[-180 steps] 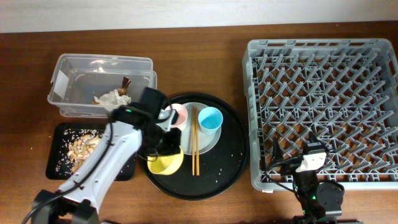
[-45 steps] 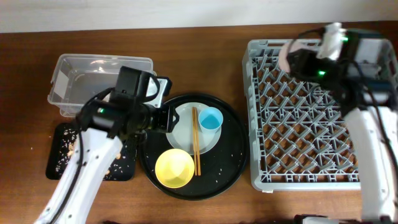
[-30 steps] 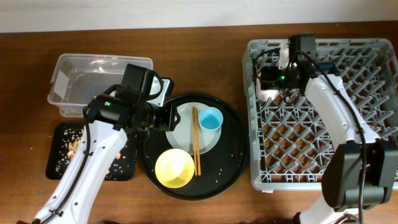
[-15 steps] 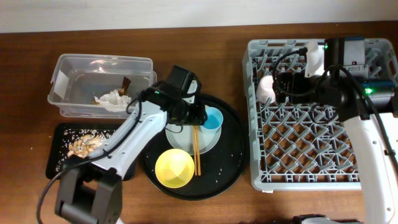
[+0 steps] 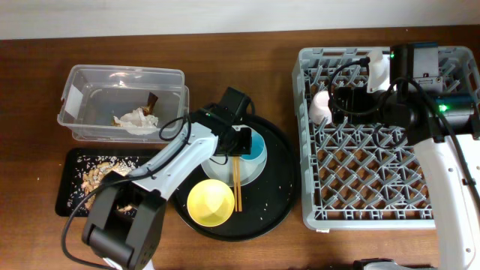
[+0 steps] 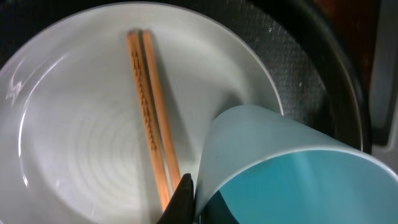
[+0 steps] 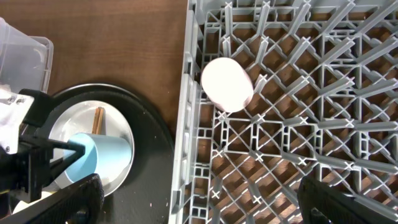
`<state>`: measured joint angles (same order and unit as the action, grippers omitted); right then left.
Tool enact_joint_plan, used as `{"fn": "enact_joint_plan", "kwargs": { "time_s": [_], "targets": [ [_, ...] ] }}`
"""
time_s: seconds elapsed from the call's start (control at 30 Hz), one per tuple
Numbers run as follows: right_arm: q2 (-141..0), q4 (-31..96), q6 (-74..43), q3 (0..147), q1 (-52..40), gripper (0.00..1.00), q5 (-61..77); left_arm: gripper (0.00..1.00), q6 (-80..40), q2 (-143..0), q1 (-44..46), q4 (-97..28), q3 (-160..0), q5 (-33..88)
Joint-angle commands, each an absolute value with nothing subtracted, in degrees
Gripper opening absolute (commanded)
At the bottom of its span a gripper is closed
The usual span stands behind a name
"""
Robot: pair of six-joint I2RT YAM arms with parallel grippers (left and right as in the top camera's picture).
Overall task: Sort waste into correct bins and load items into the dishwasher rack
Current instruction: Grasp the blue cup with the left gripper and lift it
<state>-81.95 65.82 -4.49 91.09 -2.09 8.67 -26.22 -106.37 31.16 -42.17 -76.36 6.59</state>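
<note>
My left gripper [image 5: 241,140] is shut on the rim of the light-blue cup [image 5: 255,142], which tilts over the pale plate [image 5: 221,161]; in the left wrist view one finger [image 6: 189,194] presses the cup wall [image 6: 273,162]. The chopsticks [image 5: 235,187] lie across the plate [image 6: 74,124]. The yellow bowl [image 5: 209,202] sits on the round black tray [image 5: 277,195]. The pink cup [image 5: 321,107] lies upside down in the grey rack [image 5: 390,172]. My right gripper [image 7: 214,205] is open and empty above the rack, just right of the pink cup [image 7: 227,84].
The clear tub [image 5: 75,82] at back left holds the white napkin [image 5: 135,118] and the brown wrapper [image 5: 152,100]. The shallow black tray [image 5: 71,161] in front of it holds food scraps with rice [image 5: 97,174]. Rice grains dot the round tray.
The right arm carried the pink cup to the rack and let it go there. The left gripper moved right across the plate and closed on the light-blue cup's rim.
</note>
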Motion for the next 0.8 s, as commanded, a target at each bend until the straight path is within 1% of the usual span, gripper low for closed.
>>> {"fn": "enact_joint_plan", "kwargs": {
  "time_s": [0.0, 0.03, 0.07, 0.1, 0.17, 0.2, 0.23, 0.27, 0.3, 0.33, 0.37, 0.4, 0.47, 0.53, 0.63, 0.77],
  "targets": [
    [-82.13, 65.84, -4.71, 91.94, -2.20, 0.98, 8.99, 0.01, -25.41, -96.49, 30.96, -45.04, -82.48, 11.84],
    [-82.13, 65.84, -4.73, 91.94, -2.20, 0.98, 8.99, 0.00, -25.45, -92.31, 29.65, -46.85, -84.49, 15.20],
    [-82.13, 65.17, -4.71, 91.94, -2.20, 0.98, 8.45, 0.00, -25.45, -88.29, 27.40, -46.68, -85.38, 22.06],
    [-82.13, 64.97, -4.71, 91.94, -2.20, 0.98, 8.34, 0.00, -25.45, -83.59, 23.92, -43.86, -85.41, 32.25],
    [-82.13, 65.32, -4.93, 91.94, -2.20, 0.98, 10.37, 0.01, -24.62, -76.64, 15.77, -40.34, -85.41, 47.97],
    [-82.13, 67.66, -4.93, 91.94, -2.20, 0.98, 13.56, 0.00, -22.44, -74.96, 12.49, -40.45, -85.41, 54.06],
    [-82.11, 69.95, -4.93, 91.94, -2.20, 0.98, 16.99, 0.00, -21.41, -74.81, 11.49, -40.80, -85.41, 56.58],
    [-82.06, 70.70, -4.89, 91.94, -2.20, 0.98, 25.56, 0.01, -19.53, -74.91, 10.20, -41.89, -85.30, 59.92],
    [-82.06, 71.48, -3.81, 91.94, -2.24, 0.98, 32.16, 0.00, -18.24, -74.94, 9.58, -42.83, -85.14, 60.10],
    [-82.06, 72.44, 4.60, 91.94, -2.24, 0.98, 45.82, 0.00, -17.63, -75.02, 8.75, -43.03, -84.95, 60.07],
    [-82.06, 73.45, 10.17, 91.94, -2.24, 0.98, 54.02, 0.01, -17.65, -75.11, 7.86, -42.98, -84.86, 60.49],
    [-82.06, 75.55, 17.85, 91.94, -2.24, 0.98, 63.05, 0.00, -17.65, -75.16, 6.79, -42.98, -84.84, 62.59],
    [-82.06, 79.20, 28.27, 91.94, -2.24, 0.99, 73.43, 0.01, -17.63, -75.20, 3.36, -42.87, -84.84, 70.98],
    [-82.06, 79.31, 32.80, 91.94, -2.24, 0.98, 80.18, 0.01, -17.52, -75.42, 1.58, -42.89, -84.77, 72.49],
    [-82.06, 79.11, 37.56, 91.94, -2.31, 0.98, 88.12, 0.00, -16.32, -76.40, 4.23, -42.37, -84.73, 74.22],
    [-82.06, 79.13, 37.52, 91.94, -2.31, 0.98, 86.85, 0.01, -16.36, -77.58, 10.44, -40.10, -84.73, 74.83]
  ]
}}
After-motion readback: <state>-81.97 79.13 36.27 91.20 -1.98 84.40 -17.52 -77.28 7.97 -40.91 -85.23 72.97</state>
